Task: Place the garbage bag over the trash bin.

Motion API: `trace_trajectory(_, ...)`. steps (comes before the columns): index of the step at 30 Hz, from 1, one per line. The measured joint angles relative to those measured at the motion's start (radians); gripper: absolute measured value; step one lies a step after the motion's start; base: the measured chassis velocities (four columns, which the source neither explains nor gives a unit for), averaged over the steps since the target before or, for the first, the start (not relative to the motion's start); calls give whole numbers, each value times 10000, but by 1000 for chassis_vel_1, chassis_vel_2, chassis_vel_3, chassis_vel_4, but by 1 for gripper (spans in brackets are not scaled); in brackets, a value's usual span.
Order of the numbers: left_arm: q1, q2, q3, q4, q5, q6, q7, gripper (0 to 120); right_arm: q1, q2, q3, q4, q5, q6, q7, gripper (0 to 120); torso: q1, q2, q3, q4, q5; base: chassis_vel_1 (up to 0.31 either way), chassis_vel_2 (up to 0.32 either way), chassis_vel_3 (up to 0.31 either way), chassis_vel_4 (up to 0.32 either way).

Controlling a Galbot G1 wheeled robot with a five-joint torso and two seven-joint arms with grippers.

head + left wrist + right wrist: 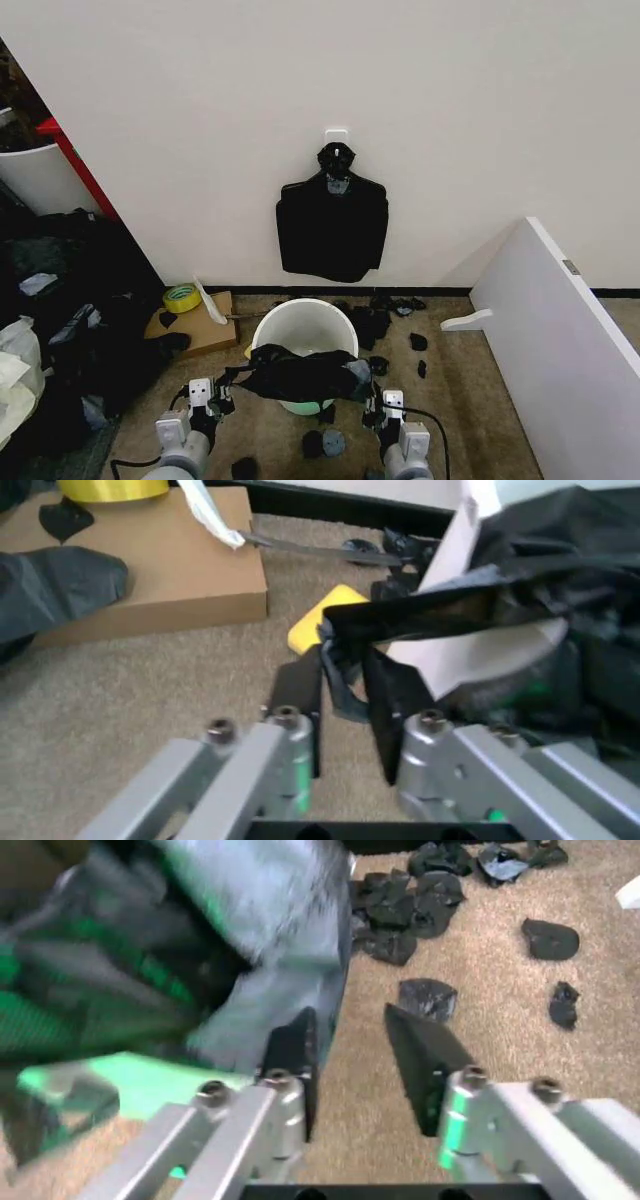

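Bag (pixel 300 376), glossy black and crinkled, hangs stretched across the near rim of the white bin (pixel 303 330). Left gripper (pixel 345 705) is opening at its left edge; right gripper (pixel 350 1057) beside the bin has its fingers parted, holding nothing. Black scraps (pixel 372 322) litter the carpet right of the bin; cardboard (pixel 195 330) with yellow tape (pixel 181 297) lies left.

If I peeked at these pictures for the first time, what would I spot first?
Probably the white trash bin on the carpet by the wall, with the black garbage bag stretched across its near rim. The left gripper is opening at one end of the bag, while the right gripper sits open beside the other. Above, a bundle of black bags hangs on the wall.
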Motion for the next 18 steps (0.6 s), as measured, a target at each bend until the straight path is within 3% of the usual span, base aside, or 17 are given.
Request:
trace_trajectory(3, 287, -4, -74, -206, 184, -12, 49, 38, -312, -186, -29, 281, -288, 386, -198, 43, 0, 1, -1, 5, 14, 0, 0, 0, 0)
trace_trajectory(9, 711, -92, -345, -591, 350, -339, 62, 57, -783, -485, 162, 599, -481, 962, -348, 63, 0, 2, -1, 7, -2, 0, 0, 0, 0)
trace_trajectory(15, 1082, -199, -722, -799, 904, -1143, 82, 79, -1201, -680, 253, 1061, -788, 1330, -495, 83, 0, 1, 0, 8, -6, 0, 0, 0, 0)
trace_trajectory(18, 1235, -362, -934, -984, 1311, -1960, 223, 92, -1490, -823, 357, 1492, -931, 1529, -683, 95, 0, 2, -1, 0, 1, 0, 0, 0, 0)
